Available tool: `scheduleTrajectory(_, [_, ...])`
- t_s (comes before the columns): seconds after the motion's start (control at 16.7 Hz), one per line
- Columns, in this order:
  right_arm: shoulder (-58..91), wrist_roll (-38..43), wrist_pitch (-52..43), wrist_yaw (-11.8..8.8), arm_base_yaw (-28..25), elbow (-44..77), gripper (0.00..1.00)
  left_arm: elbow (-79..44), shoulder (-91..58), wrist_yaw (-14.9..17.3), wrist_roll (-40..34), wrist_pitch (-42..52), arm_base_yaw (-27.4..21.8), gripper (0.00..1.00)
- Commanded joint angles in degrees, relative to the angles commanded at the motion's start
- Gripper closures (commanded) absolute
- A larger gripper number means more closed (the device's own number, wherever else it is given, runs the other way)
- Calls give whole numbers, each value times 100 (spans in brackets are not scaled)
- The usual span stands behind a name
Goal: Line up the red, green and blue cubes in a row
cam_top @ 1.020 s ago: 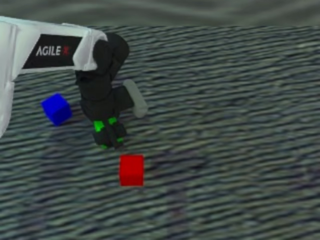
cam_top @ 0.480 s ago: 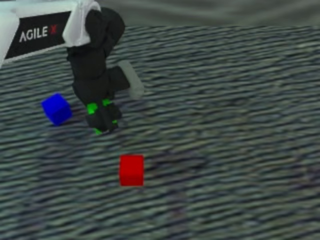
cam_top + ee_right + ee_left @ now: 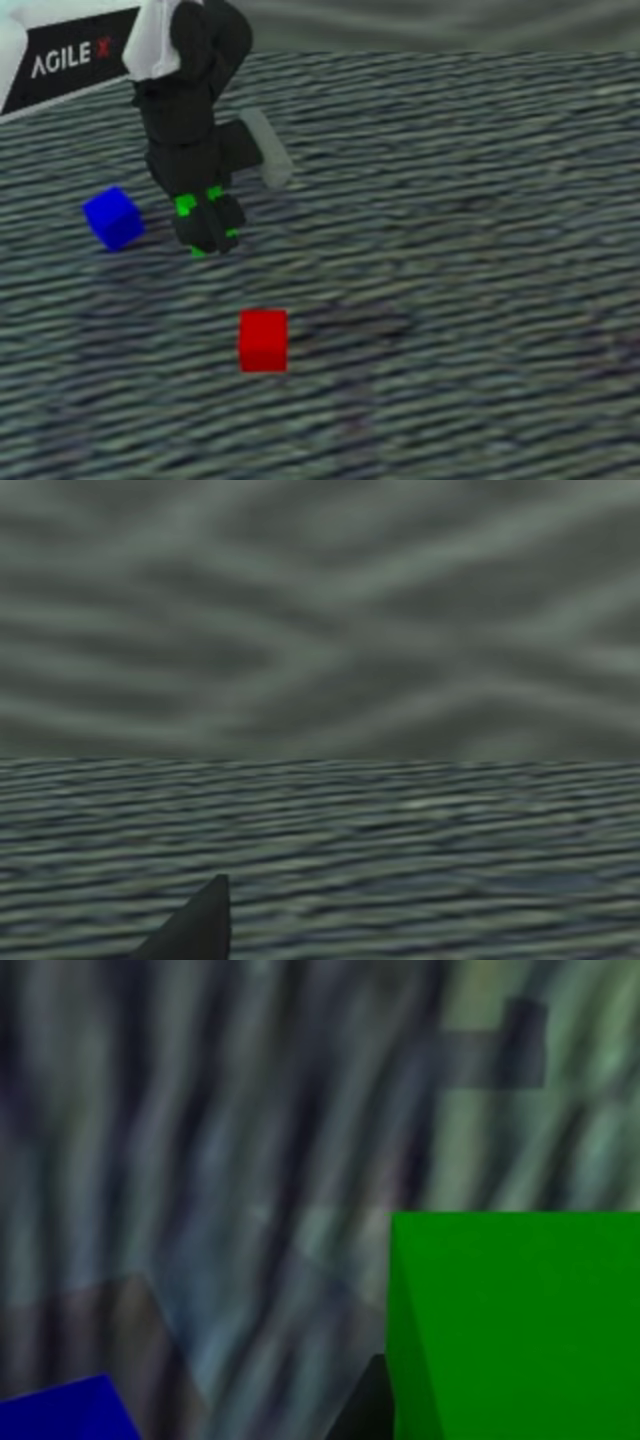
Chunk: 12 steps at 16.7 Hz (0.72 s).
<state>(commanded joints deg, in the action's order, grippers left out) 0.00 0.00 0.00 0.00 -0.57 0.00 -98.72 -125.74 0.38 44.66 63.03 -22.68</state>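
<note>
Left end effector (image 3: 207,232) grips the green cube (image 3: 515,1325) just beside the blue cube (image 3: 113,218), apart from the red cube (image 3: 263,340).

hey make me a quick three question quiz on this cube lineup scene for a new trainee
1. True or false: the red cube touches the blue cube.
2. Which cube sits in the left claw? A red, B green, C blue.
3. Fill in: in the top view the blue cube lies to the ____ of the left claw.

Key: 1 false, they lie apart. 2 B, the green cube. 3 left.
</note>
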Motion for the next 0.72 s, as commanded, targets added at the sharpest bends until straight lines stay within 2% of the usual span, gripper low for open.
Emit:
scheduleTrajectory(0.12, [0,0,0,0,0,0,0,-78,-24,5,21,90,-320,100])
scheduleTrajectory(0.48, [0,0,0,0,0,0,0,-370,7,18,126,400,-1921,100])
scheduleTrajectory(0.6, [0,0,0,0,0,0,0,-412,38,19,142,440,-2147,100])
scheduleTrajectory(0.72, [0,0,0,0,0,0,0,-416,43,19,143,444,-2169,100])
